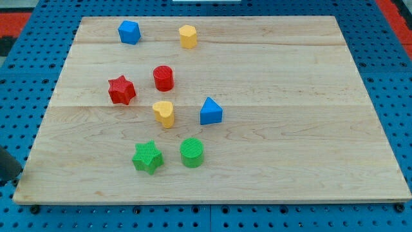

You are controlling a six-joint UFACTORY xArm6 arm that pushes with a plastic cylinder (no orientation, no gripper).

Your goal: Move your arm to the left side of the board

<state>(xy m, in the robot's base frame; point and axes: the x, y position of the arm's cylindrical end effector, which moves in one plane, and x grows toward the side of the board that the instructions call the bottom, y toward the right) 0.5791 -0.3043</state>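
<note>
My tip is partly in sight at the view's left edge, low over the blue pegboard just beside the wooden board (270, 96).

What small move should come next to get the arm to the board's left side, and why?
Probably none beyond a slight nudge inward. A dark shape, likely my rod, already sits at the view's left edge beside the board; its tip isn't clearly visible. The nearest blocks, the red star and green star, lie well to its right, so nothing blocks that edge.

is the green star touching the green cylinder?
No. The green star and the green cylinder sit side by side near the view's bottom with a strip of bare wooden board between them.
</note>
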